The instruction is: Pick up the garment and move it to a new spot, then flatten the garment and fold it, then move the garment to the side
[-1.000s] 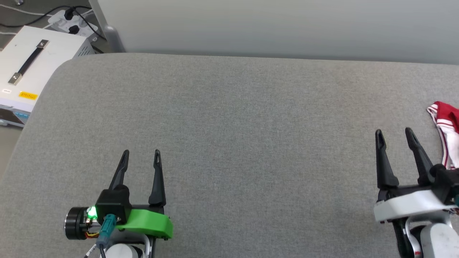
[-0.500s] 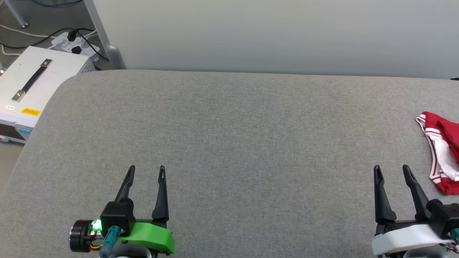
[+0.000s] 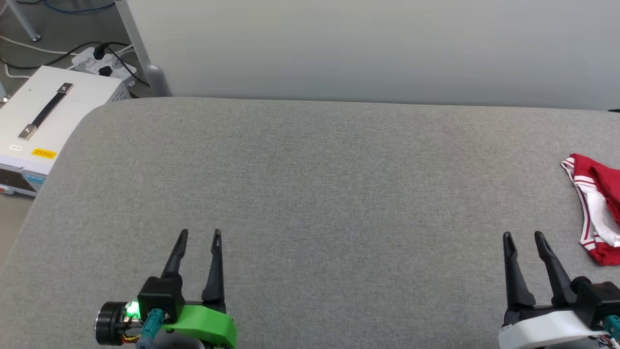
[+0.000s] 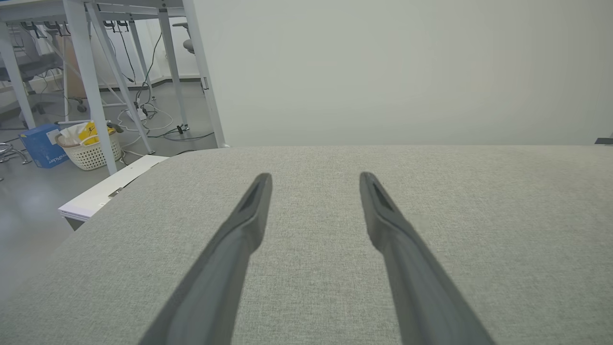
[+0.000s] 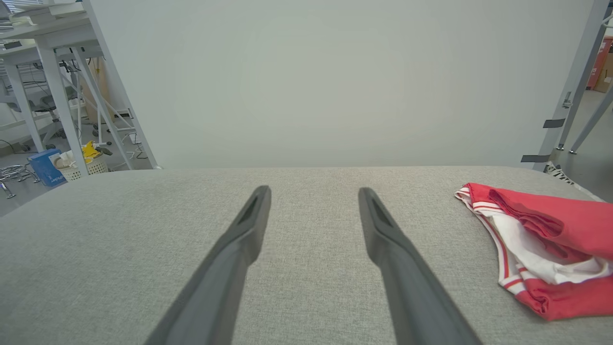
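The garment (image 3: pixel 598 208) lies loosely folded at the right edge of the grey table, red cloth with a white part and red-white striped trim; the head view cuts it off. It lies to the right of my right fingers in the right wrist view, garment (image 5: pixel 541 249). My right gripper (image 3: pixel 523 236) hovers open and empty at the lower right, left of the garment and apart from it. My left gripper (image 3: pixel 199 234) is open and empty at the lower left. Both pairs of fingers (image 4: pixel 249 211) (image 5: pixel 249 220) point over bare cloth.
The grey padded table (image 3: pixel 310 194) ends at a pale wall panel behind. Off its left corner stands a white box (image 3: pixel 38 121) with a black handle, with a power strip (image 3: pixel 104 63) and cables on the floor. Desk legs and a basket (image 4: pixel 88 148) stand further left.
The head camera has tilted, so the whole picture slid downward. Both grippers sit lower in the picture and their fingers stand slightly closer together than a second ago.
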